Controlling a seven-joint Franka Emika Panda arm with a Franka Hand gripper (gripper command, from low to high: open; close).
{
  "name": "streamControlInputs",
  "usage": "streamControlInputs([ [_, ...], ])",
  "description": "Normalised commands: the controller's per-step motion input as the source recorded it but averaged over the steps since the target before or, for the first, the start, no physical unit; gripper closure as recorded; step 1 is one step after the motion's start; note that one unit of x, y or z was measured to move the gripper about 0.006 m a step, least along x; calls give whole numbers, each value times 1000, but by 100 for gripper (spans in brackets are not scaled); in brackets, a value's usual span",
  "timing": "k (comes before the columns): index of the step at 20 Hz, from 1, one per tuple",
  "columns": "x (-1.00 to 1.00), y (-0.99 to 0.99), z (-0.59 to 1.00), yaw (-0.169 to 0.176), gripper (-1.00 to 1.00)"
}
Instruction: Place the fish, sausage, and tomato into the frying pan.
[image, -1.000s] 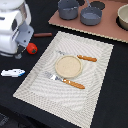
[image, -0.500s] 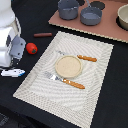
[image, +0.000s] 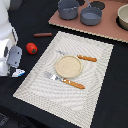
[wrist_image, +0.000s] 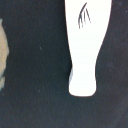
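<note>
The white fish (image: 19, 73) with blue markings lies on the black table at the exterior view's left, just off the placemat's edge. My gripper (image: 12, 67) hangs right over it; its fingers are hard to make out. The wrist view shows the fish (wrist_image: 85, 45) close up, white with dark lines, and no fingers. The red tomato (image: 31, 48) sits a little beyond the gripper. The reddish-brown sausage (image: 43, 35) lies further back. The grey-blue frying pan (image: 91, 16) stands on the brown board at the back.
A taller dark grey pot (image: 67, 9) stands beside the pan, and a beige bowl (image: 123, 17) at the board's right end. A striped placemat (image: 95, 85) holds a beige plate (image: 68, 66) and two pieces of brown-handled cutlery (image: 87, 58) (image: 73, 84).
The arm has come down and toward the fish at the exterior view's left. The fish, tomato and sausage have not moved.
</note>
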Motion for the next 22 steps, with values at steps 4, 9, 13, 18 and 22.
streamControlInputs([
  [4, 34, -140, -312, 11, -100],
  [9, 15, -140, -267, 11, 100],
  [13, 0, -85, -129, 11, 100],
  [18, 0, -22, -137, 7, 100],
  [22, 1, -4, -255, 1, 100],
])
